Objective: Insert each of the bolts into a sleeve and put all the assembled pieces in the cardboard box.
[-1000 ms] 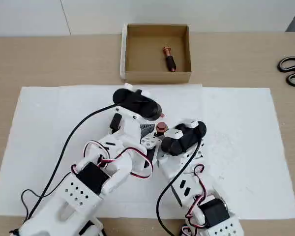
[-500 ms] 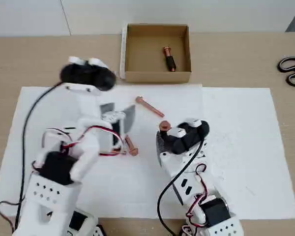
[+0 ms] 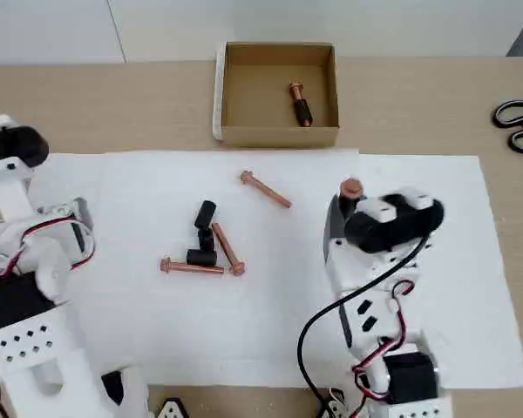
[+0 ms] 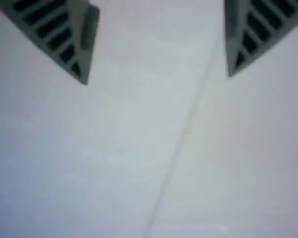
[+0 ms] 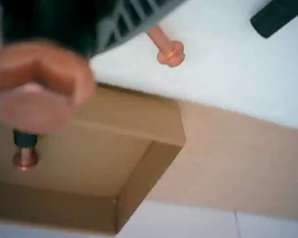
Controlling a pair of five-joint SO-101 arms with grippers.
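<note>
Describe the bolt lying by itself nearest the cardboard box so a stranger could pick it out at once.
Find the cardboard box, then look at the white sheet just in front of it. The bolt lies slantwise there, touching nothing. The two other loose bolts lie farther from the box, bunched with the black sleeves.

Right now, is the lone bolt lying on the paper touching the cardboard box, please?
Apart. The high view shows white paper between the bolt and the cardboard box.

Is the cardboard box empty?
No, one bolt in its sleeve lies on the floor of the cardboard box.
</note>
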